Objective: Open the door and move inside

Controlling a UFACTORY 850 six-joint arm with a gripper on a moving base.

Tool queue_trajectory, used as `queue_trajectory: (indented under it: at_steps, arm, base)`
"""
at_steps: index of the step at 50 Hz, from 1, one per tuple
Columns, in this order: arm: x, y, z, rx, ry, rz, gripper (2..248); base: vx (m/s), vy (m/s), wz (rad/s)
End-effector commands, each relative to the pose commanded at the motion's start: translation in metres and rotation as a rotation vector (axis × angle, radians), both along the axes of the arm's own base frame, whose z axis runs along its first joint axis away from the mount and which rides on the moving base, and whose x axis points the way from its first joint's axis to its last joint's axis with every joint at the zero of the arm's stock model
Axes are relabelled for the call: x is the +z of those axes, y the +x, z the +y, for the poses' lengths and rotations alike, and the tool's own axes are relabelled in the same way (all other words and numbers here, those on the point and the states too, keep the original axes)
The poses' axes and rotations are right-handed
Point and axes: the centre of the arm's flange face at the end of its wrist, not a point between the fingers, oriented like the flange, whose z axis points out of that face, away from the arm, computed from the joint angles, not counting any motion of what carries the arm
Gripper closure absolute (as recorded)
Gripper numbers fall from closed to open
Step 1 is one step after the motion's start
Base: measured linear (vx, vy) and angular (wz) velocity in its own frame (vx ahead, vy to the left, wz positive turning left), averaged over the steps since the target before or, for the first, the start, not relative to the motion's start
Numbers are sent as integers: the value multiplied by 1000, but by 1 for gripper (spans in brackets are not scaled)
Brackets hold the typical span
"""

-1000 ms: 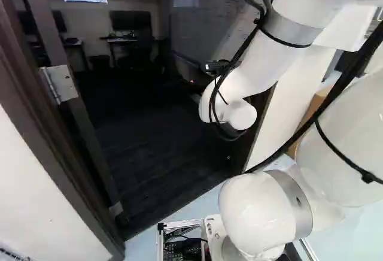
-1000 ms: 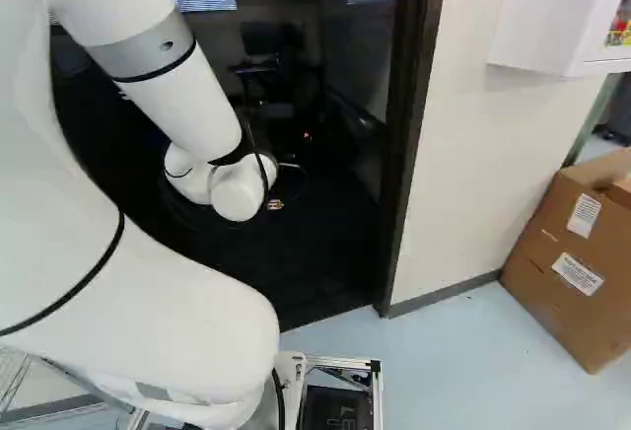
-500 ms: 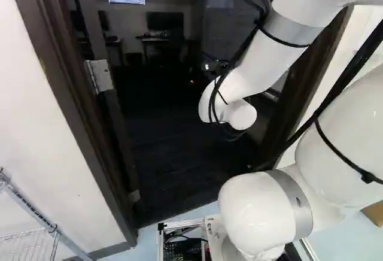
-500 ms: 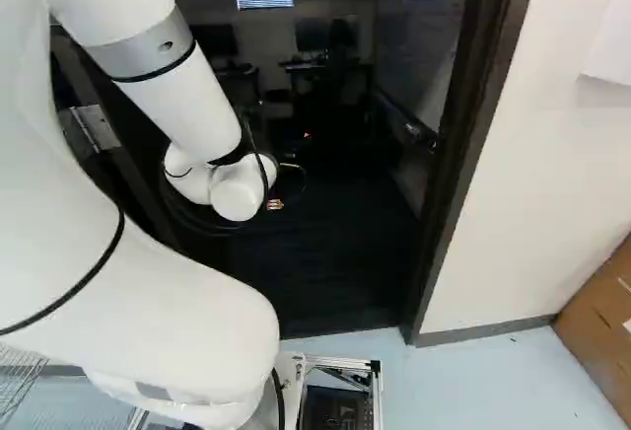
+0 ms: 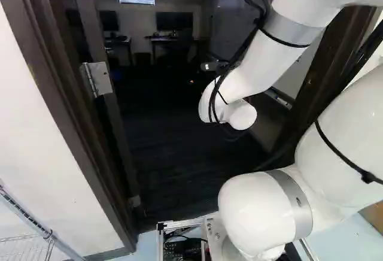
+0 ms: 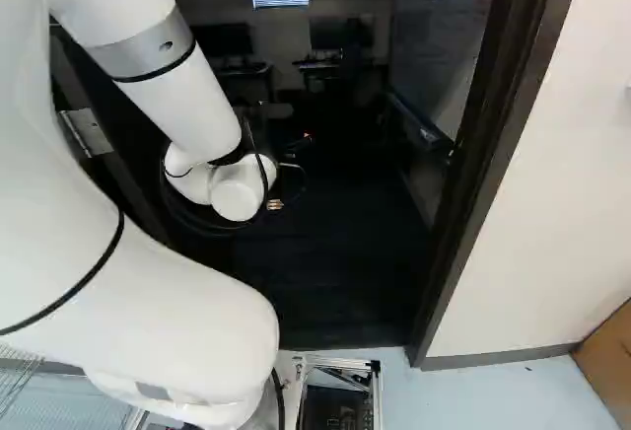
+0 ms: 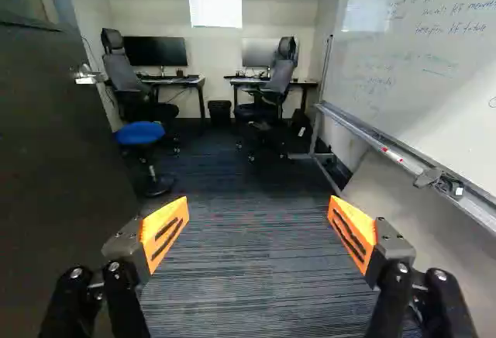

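The door stands open, swung into the room; its dark face and lever handle are beside the gripper in the wrist view. In the left base view the hinge plate shows on its edge, by the left door frame. The right frame post stands right of the arm in the right base view. In both base views my wrist hides the fingers against the dark doorway. My gripper is spread wide in the wrist view, with carpet visible between its orange pads and nothing held.
A whiteboard on a rolling stand lines the side opposite the door. Farther ahead are a blue stool, office chairs, desks with monitors and a bin. A wire rack and a cardboard box stand outside the doorway.
The base has moved, turning left; the doorway has shifted rightward in both base views and its right post looms larger in the left one. My arm keeps its pose over its lowest joint.
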Motion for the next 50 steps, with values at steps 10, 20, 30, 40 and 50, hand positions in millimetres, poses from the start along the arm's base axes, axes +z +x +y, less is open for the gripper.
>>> queue_trajectory:
  at_steps: [10,20,30,40,50]
  arm:
    - [0,0,0,0,0,0,3]
    - [0,0,0,0,0,0,3]
    - [0,0,0,0,0,0,3]
    - [0,0,0,0,0,0,3]
    - [0,0,0,0,0,0,3]
  base:
    - [126,-43,-1]
    - [149,-40,3]
    - [178,-39,-1]
    - [199,-35,-8]
    - [209,-4,-17]
